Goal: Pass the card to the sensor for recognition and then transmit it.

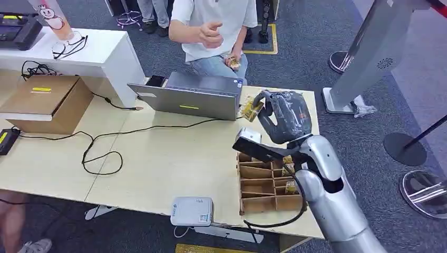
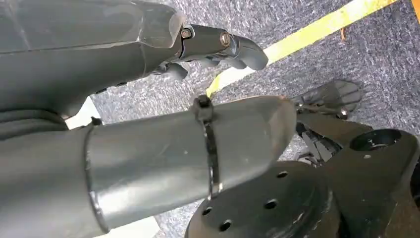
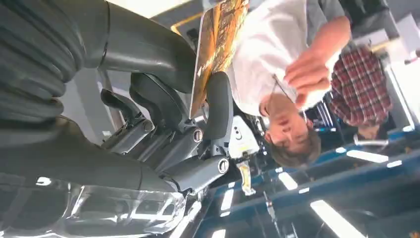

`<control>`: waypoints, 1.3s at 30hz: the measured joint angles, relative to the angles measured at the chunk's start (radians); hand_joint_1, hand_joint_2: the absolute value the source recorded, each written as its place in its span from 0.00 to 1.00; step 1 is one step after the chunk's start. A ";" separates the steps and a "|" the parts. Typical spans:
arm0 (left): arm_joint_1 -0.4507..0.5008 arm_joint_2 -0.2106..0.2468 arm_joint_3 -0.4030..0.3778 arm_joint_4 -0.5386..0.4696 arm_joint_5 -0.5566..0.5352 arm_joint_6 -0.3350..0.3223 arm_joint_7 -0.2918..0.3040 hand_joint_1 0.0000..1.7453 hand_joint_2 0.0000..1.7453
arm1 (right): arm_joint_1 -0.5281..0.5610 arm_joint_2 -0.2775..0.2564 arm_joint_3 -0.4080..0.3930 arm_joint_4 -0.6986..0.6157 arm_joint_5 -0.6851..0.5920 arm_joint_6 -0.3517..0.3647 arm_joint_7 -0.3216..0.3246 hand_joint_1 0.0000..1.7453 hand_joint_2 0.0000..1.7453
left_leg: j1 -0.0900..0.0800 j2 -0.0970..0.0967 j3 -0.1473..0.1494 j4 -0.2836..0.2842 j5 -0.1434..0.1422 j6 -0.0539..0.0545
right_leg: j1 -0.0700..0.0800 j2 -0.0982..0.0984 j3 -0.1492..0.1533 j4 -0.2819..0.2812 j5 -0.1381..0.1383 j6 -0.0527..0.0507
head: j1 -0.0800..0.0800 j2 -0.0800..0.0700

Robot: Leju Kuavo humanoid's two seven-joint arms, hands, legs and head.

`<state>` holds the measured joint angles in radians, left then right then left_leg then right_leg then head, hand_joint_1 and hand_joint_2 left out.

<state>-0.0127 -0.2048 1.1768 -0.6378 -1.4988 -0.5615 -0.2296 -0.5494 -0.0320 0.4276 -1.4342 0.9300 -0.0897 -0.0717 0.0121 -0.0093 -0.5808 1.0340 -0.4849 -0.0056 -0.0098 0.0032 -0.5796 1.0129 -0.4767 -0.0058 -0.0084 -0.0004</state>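
The right hand, dark under a clear plastic cover, was raised over the far right of the pale wooden surface, just beside the back of the open grey laptop. It pinched a yellow-and-brown printed card between thumb and fingers; in the right wrist view the card showed its printed face, clamped between the thick grey thumb and a dark fingertip, the other fingers curled nearby. The card pointed toward the seated person in a white shirt, whose hand was lifted at chest height and not yet at the card. The small white box-shaped sensor with a printed label sat at the near edge of the surface, well apart from the card, and the brown wooden compartment tray, with similar cards in its right-hand slots, lay under the right forearm. By this layout the step in hand looked like the handover, though whether the sensor had read the card could not be told. To do it well, the pinch should hold firm until the person's fingers close on the free edge, with the card level and clear of the laptop lid. The left hand hung over grey carpet with a yellow floor line, fingers bent and holding nothing; whether it counted as open or closed could not be told.
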 joint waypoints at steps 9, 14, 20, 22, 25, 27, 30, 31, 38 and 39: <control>-0.028 0.028 -0.051 0.063 0.003 0.030 0.034 0.00 0.00 | -0.155 0.108 0.007 0.277 0.017 -0.152 0.027 1.00 1.00 | 0.000 0.000 0.000 0.000 0.000 -0.001 | 0.000 0.000 0.000 0.000 0.000 0.000 | 0.000 0.000; -0.037 0.043 -0.085 0.085 0.010 0.043 0.052 0.00 0.00 | -0.214 0.142 0.007 0.421 0.024 -0.215 0.029 1.00 1.00 | 0.000 0.000 0.000 0.000 0.000 -0.001 | 0.000 0.000 0.000 0.000 0.000 0.000 | 0.000 0.000; -0.044 0.061 -0.114 0.114 0.024 0.056 0.063 0.00 0.00 | -0.241 0.168 0.007 0.521 0.024 -0.237 0.022 0.94 1.00 | 0.000 0.000 0.000 0.000 0.000 -0.001 | 0.000 0.000 0.000 0.000 0.000 0.000 | 0.000 0.000; -0.044 0.066 -0.121 0.121 0.028 0.057 0.064 0.00 0.00 | -0.243 0.174 0.006 0.535 0.024 -0.238 0.019 0.01 1.00 | 0.000 0.000 0.000 0.000 0.000 -0.001 | 0.000 0.000 0.000 0.000 0.000 0.000 | 0.000 0.000; -0.045 0.074 -0.132 0.132 0.042 0.064 0.071 0.00 0.00 | -0.245 0.183 0.007 0.547 0.018 -0.234 0.013 0.00 1.00 | 0.000 0.000 0.000 0.000 0.000 -0.001 | 0.000 0.000 -0.001 0.000 0.000 0.000 | 0.000 0.000; -0.045 0.077 -0.137 0.140 0.053 0.067 0.073 0.00 0.00 | -0.246 0.190 0.007 0.553 0.011 -0.227 0.004 0.00 1.00 | 0.000 0.000 0.000 0.000 0.000 -0.001 | 0.000 0.000 -0.001 0.000 0.000 0.000 | 0.000 0.000; -0.045 0.082 -0.145 0.149 0.069 0.074 0.080 0.00 0.00 | -0.247 0.196 0.007 0.553 0.006 -0.225 -0.005 0.00 1.00 | 0.000 0.000 0.000 0.000 0.000 -0.001 | 0.000 0.000 -0.001 0.000 0.000 0.000 | 0.000 0.000; -0.045 0.085 -0.149 0.151 0.074 0.074 0.081 0.00 0.00 | -0.247 0.197 0.007 0.553 0.006 -0.225 -0.005 0.00 1.00 | 0.000 0.000 0.000 0.000 0.000 -0.001 | 0.000 0.000 -0.001 0.000 0.000 0.000 | 0.000 0.000; -0.043 0.088 -0.160 0.158 0.096 0.075 0.082 0.00 0.00 | -0.244 0.202 0.013 0.538 0.023 -0.225 -0.014 0.00 0.00 | 0.000 0.000 0.000 0.000 0.000 -0.001 | 0.000 0.000 -0.001 0.000 0.000 0.000 | 0.000 0.000; -0.043 0.089 -0.160 0.159 0.100 0.076 0.083 0.00 0.00 | -0.240 0.202 0.014 0.530 0.023 -0.225 -0.016 0.00 0.00 | 0.000 0.000 0.000 0.000 0.000 -0.001 | 0.000 0.000 -0.001 0.000 0.000 0.000 | 0.000 0.000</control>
<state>-0.0560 -0.1160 1.0166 -0.4791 -1.3993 -0.4860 -0.1469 -0.7892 0.1701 0.4418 -0.9041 0.9525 -0.3151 -0.0877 0.0123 -0.0094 -0.5809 1.0340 -0.4845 -0.0064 -0.0096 0.0034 -0.5802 1.0130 -0.4766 -0.0061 -0.0084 -0.0004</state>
